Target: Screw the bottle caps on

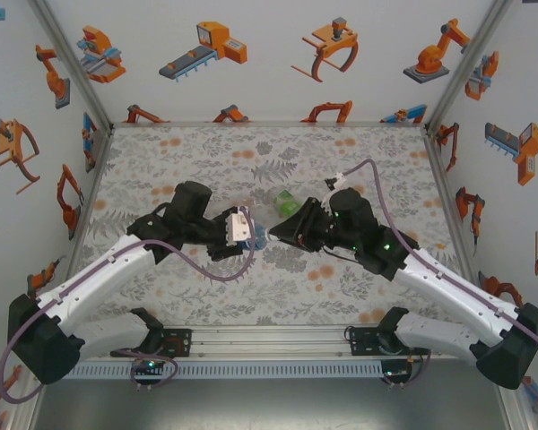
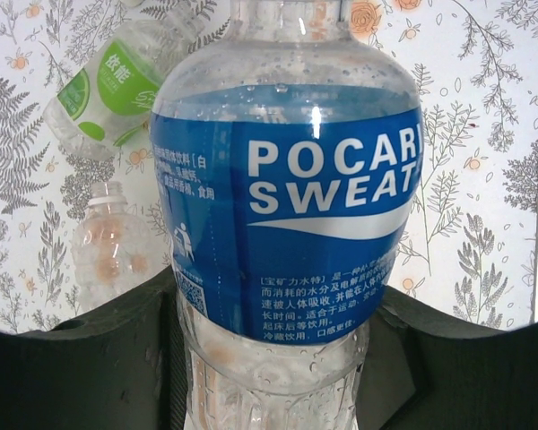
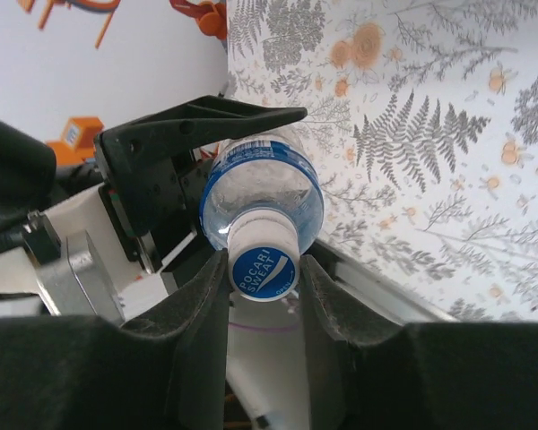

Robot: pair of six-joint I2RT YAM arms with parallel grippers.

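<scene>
Plainly POCARI SWEAT, left jaws clamped on blue-label bottle [image 2: 287,224], right jaws gripping its cap [image 3: 263,269]

Blue-label btl [image 2: 287,233] clamped in my pincer [image 2: 269,358]. Green-label btl [image 2: 108,90] + plain btl [image 2: 112,255] on floral tbl [image 2: 484,179] behind, near the middle.
</scene>
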